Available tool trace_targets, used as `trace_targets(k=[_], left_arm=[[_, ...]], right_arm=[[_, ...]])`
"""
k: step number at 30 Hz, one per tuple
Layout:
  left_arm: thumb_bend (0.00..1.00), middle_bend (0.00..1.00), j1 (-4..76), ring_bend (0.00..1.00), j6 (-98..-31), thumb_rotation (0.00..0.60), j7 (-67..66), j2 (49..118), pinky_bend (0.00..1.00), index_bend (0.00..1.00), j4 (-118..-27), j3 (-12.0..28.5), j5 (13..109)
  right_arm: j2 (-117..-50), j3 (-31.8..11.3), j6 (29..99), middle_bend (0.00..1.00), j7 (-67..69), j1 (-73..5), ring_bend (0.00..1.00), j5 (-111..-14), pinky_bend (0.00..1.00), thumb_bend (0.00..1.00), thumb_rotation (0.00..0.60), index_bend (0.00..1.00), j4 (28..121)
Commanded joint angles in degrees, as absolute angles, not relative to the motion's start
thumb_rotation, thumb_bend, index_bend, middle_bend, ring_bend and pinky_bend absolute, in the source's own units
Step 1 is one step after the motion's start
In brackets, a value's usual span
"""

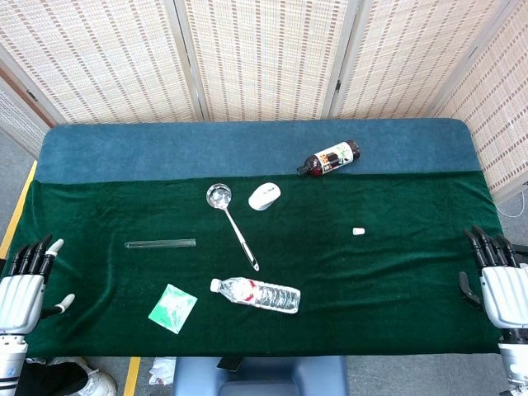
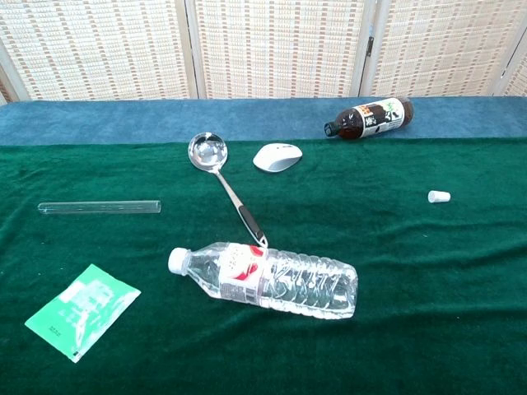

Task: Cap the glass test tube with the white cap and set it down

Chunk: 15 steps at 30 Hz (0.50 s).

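- Green cloth (image 1: 396, 280) covers the near part of the table, a blue strip (image 1: 165, 148) runs along its far edge, and woven screen panels (image 1: 264, 58) close off the background.
- Nearest, at the table's two front corners, the hands hover off the cloth edges: the left hand (image 1: 23, 285) has its fingers apart and pointing away, thumb out to the side, holding nothing; the right hand (image 1: 499, 276) is likewise spread and holds nothing. Neither shows in the chest view.
- A green packet (image 2: 81, 310) lies flat near the front left.
- A clear water bottle (image 2: 268, 280) with a white lid lies on its side near the front centre, lid pointing left.
- Further in on the left, the glass test tube (image 2: 99, 207) lies flat on the green cloth, lengthwise left to right, uncapped, well apart from both hands.
- A metal ladle (image 2: 222, 181) lies diagonally, its bowl far and its handle tip just beside the water bottle.
- The white cap (image 2: 439, 196) sits alone on the right side of the cloth, well apart from the tube.
- A white computer mouse (image 2: 277, 157) rests just right of the ladle's bowl.
- Farthest, a dark bottle (image 2: 369, 118) lies on its side on the blue strip.
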<state>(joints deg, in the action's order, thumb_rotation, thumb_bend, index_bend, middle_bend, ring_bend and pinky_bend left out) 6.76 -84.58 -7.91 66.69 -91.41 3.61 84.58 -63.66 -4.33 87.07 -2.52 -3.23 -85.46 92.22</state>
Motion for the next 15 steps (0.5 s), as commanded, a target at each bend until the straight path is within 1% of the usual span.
trace_targets(k=[1, 9, 15], left_arm=[[0.21, 0.05, 6.97, 0.07, -84.15, 0.600, -8.10, 66.66, 0.00, 0.09, -91.53, 3.66, 84.29], [0.21, 0.05, 7.19, 0.08, -84.18, 0.600, -8.45, 66.08, 0.00, 0.09, -92.35, 3.68, 84.57], [0.21, 0.11, 7.97, 0.14, -83.69, 0.600, -8.55, 65.72, 0.00, 0.12, -92.39, 4.04, 84.93]], right_arm=[[-63.72, -4.36, 86.98, 0.08, -2.46, -3.31, 0.13, -85.56, 0.07, 0.56, 0.600, 0.01, 92.07], [-64.06, -4.55, 87.61, 0.09, -1.74, -3.18, 0.15, -85.90, 0.07, 0.56, 0.600, 0.01, 91.26], [-64.21, -4.34, 87.57, 0.10, -1.22, -2.80, 0.16, -85.57, 0.07, 0.56, 0.600, 0.01, 91.02]])
